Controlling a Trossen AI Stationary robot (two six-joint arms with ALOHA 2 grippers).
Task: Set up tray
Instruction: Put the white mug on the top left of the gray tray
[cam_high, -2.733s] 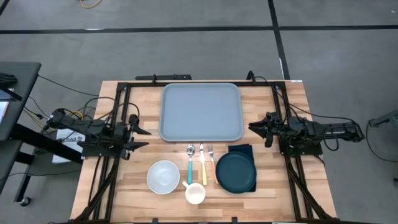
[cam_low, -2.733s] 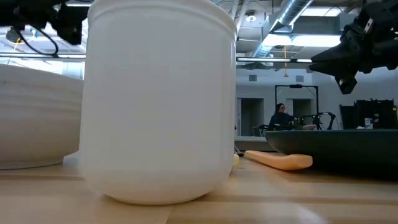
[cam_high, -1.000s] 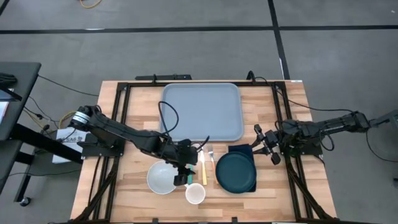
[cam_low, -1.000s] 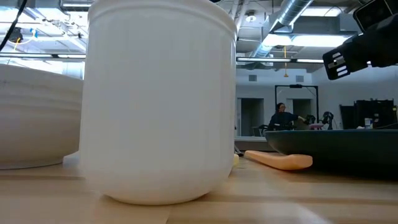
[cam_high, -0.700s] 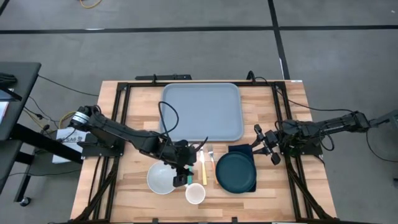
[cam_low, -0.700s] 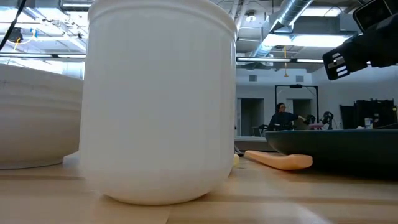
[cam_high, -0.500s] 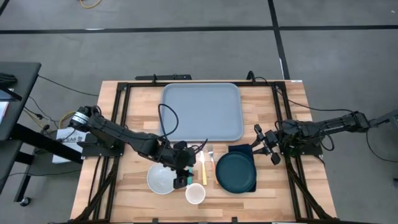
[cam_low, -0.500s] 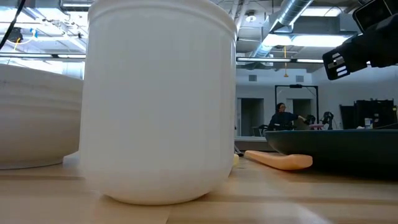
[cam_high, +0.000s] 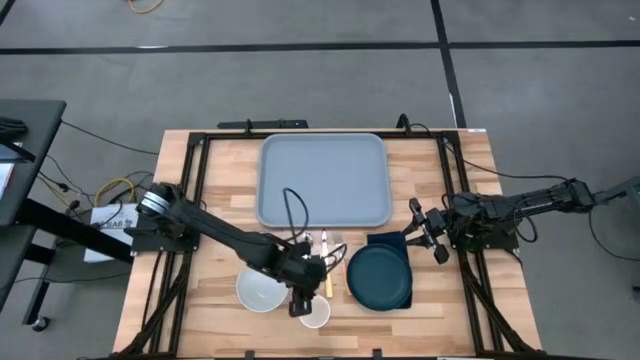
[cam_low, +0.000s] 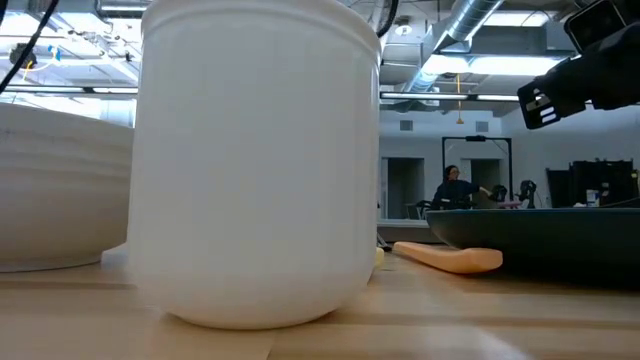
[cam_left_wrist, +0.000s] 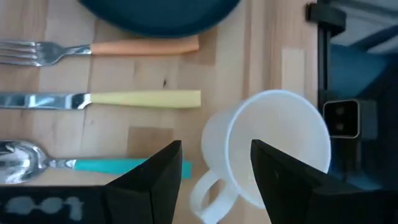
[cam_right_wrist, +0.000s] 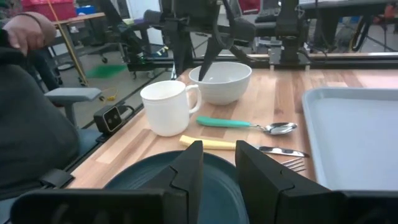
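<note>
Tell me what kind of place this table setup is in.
Probably a robotics lab or workshop. The wooden table sits in a black metal frame on a grey concrete floor; exposed ceiling ducts hang overhead, and other workbenches with equipment fill the room behind.

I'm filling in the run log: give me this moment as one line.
left gripper: open, above white mug | right gripper: slightly open, beside dark plate | tray: bare | cutlery, bowl: on table
</note>
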